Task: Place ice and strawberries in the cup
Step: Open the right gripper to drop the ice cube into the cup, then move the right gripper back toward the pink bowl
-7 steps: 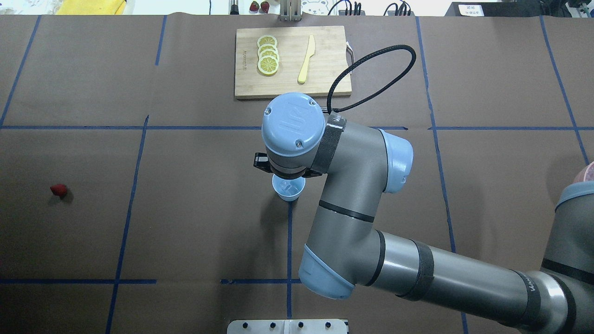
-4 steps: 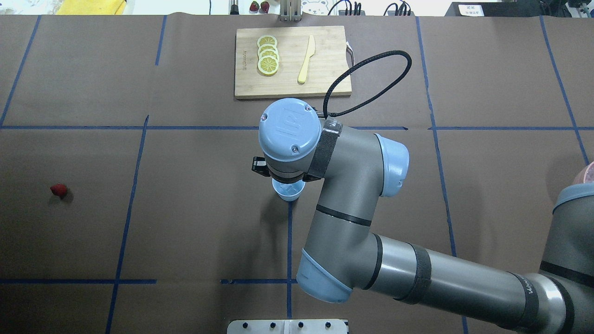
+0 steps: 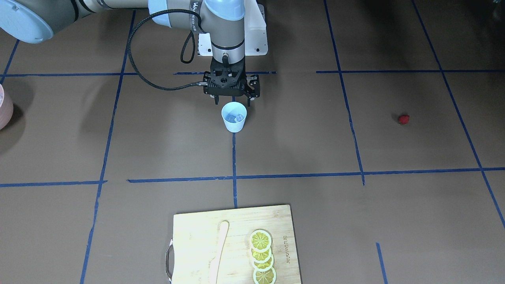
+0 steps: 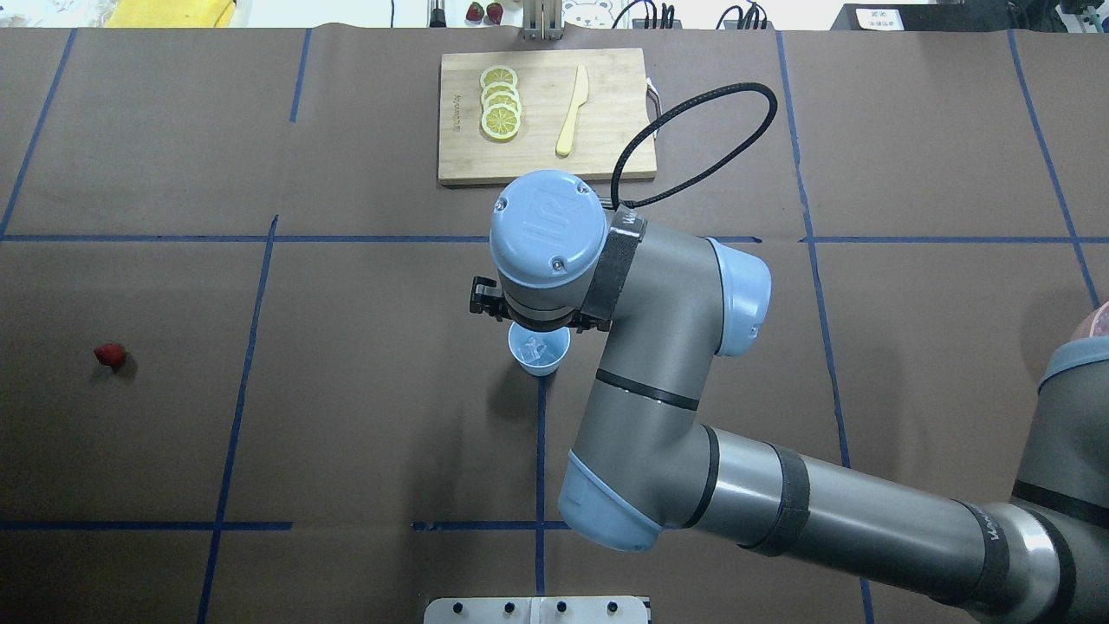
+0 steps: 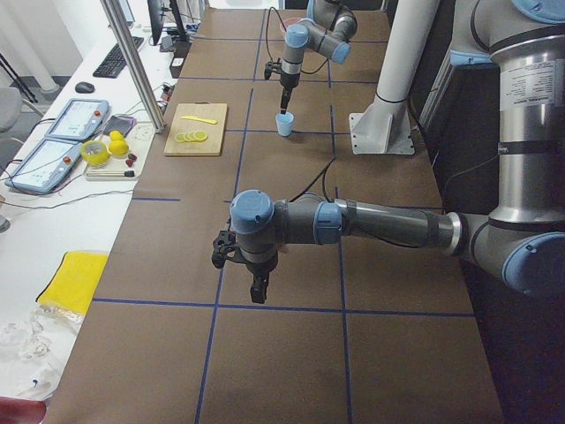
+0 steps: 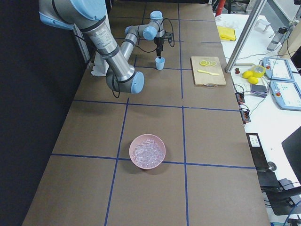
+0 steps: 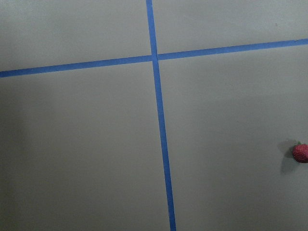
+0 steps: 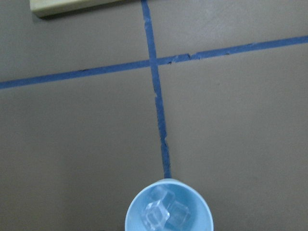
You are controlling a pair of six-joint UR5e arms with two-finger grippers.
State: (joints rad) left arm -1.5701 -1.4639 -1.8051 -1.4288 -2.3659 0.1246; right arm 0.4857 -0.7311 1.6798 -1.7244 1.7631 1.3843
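1. Since 0.6 s ago the right arm's wrist has shifted slightly toward the cutting board, uncovering more of the cup's mouth. The cup and berry lie where they did.
2. Left gripper [image 5: 259,290]: black, two-fingered, pointing down over the brown paper-covered table [image 4: 364,416]. It shows only in the side view, so I cannot tell whether its jaws are apart or together.
3. Small red strawberry [image 4: 110,354]: it lies on the table at the far left, well apart from the cup, and sits at the right edge of the left wrist view [image 7: 301,152].
4. Rectangular bamboo cutting board [image 4: 546,156]: on the far side of the table. It carries four overlapping green lime slices [image 4: 501,102] and a pale yellow knife [image 4: 573,111] beside them.
5. Right gripper [image 3: 232,98]: it points straight down just above the cup's robot-side rim, with its jaws spread and nothing between them.
6. Small pale-blue tapered cup [image 4: 539,351]: it stands upright on a blue tape line [image 4: 541,451] at mid-table, with three clear ice cubes [image 8: 163,211] inside it.
7. Pink round bowl [image 6: 161,141]: near the right end of the table, well apart from the cup, filled with a heap of loose ice [image 6: 146,153].
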